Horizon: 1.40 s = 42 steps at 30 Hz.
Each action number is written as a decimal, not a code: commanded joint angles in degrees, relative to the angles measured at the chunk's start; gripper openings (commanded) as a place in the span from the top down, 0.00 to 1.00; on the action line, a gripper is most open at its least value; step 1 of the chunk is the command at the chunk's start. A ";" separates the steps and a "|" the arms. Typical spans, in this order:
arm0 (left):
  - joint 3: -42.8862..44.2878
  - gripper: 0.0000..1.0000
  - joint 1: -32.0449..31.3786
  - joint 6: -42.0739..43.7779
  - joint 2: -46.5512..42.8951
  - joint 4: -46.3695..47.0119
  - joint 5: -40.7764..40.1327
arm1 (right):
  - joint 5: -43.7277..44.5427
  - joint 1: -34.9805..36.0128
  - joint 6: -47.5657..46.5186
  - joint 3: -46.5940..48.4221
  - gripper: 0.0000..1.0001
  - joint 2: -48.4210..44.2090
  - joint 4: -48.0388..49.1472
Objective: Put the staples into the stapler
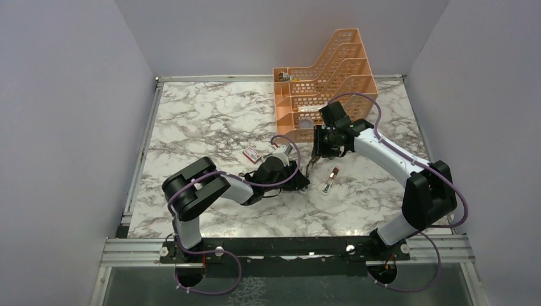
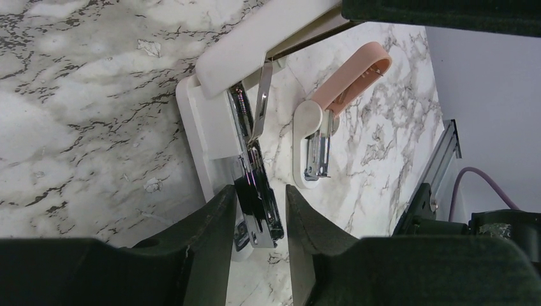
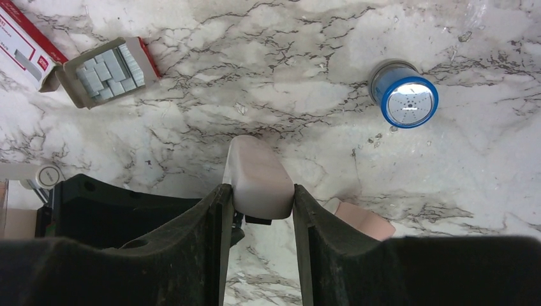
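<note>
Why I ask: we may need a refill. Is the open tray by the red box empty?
No, the beige tray holds a layer of staples, grey strips lying side by side.

Print on red box [image 3: 25,48] label illegible.

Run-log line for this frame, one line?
left hand: part open around stapler's staple rail | right hand: holds stapler lid open | staples: in tray by red box
</note>
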 commanded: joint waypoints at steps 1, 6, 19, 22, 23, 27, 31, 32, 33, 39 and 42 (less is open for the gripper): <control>-0.21 0.63 0.04 -0.02 1.77 -1.06 -0.64 | -0.52 0.47 -1.46 1.29 0.55 0.36 0.76; -1.15 0.63 0.09 -0.24 1.90 -1.15 -1.46 | -0.53 0.69 -1.46 1.88 0.53 1.41 1.41; -2.24 0.62 0.09 -0.34 0.95 -1.39 -1.57 | 1.90 0.67 1.22 1.89 0.53 1.92 1.89; -1.95 0.59 0.11 0.10 0.34 -1.54 -0.82 | 0.86 0.70 1.07 2.20 0.52 1.63 1.89; -1.86 0.58 0.11 0.15 0.16 -1.58 -0.74 | 0.69 0.67 1.03 2.30 0.51 1.62 1.94; -1.54 0.56 0.11 0.62 -0.46 -1.93 -0.68 | -0.72 0.72 0.85 2.37 0.49 1.61 2.07; -1.43 0.54 0.11 0.71 -0.99 -2.48 -0.88 | -2.68 0.68 0.63 2.09 0.48 1.30 2.51; -1.37 0.53 0.11 0.76 -1.10 -2.59 -1.01 | -3.06 0.65 0.67 2.02 0.47 1.19 2.55; -1.36 0.53 0.11 0.74 -1.20 -2.70 -1.09 | -3.34 0.70 0.70 2.00 0.46 1.05 2.69; -1.22 0.52 0.04 0.99 -2.35 -3.30 -0.94 | -5.00 0.67 0.50 2.03 0.44 -0.67 3.30; -1.18 0.51 0.11 1.07 -3.33 -3.67 -0.95 | -5.04 0.69 0.50 2.62 0.44 -1.52 2.92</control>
